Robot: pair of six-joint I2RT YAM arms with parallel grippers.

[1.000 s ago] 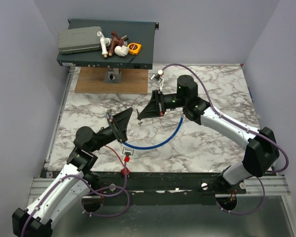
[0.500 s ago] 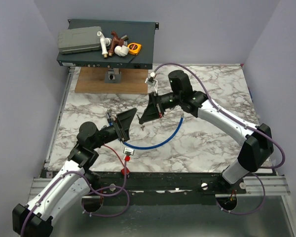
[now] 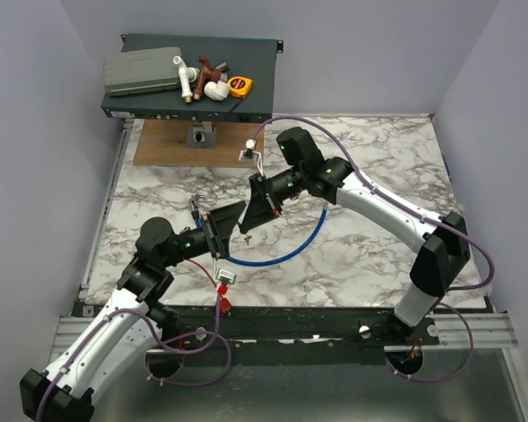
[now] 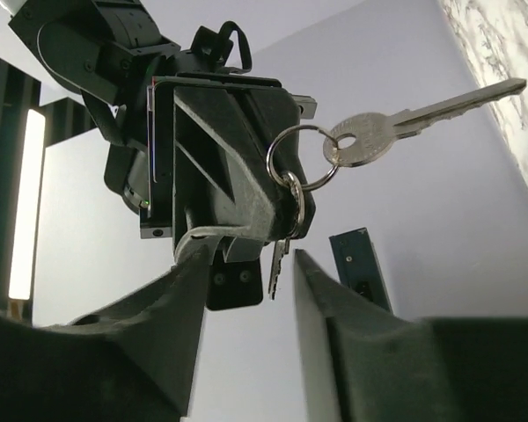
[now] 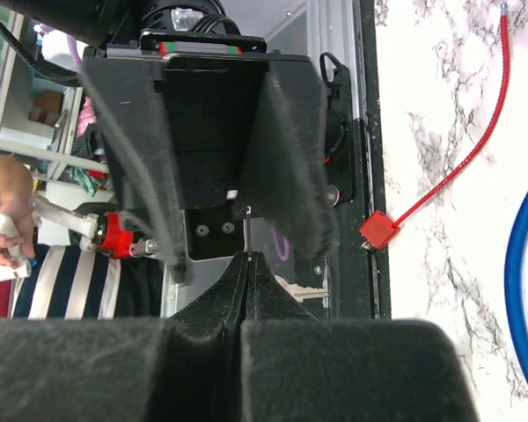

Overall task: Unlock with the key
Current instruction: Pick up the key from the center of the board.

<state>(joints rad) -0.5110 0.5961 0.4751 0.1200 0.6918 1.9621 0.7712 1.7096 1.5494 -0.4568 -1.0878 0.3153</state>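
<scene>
My right gripper is shut on a silver key whose thin blade sticks out past its tips. A second silver key hangs from the same ring. My left gripper is open and empty, facing the right one tip to tip above the table. In the left wrist view the held key hangs between its open fingers. A small red tag on a thin red cord lies near the table's front edge. No padlock shows.
A blue cable curves on the marble table under the grippers. At the back stand a wooden board and a dark rack unit piled with a grey box, pipe fittings and a tape measure.
My right arm has swung left and carried the key toward the left gripper. The left gripper has moved a little toward it. The two tips now nearly meet.
</scene>
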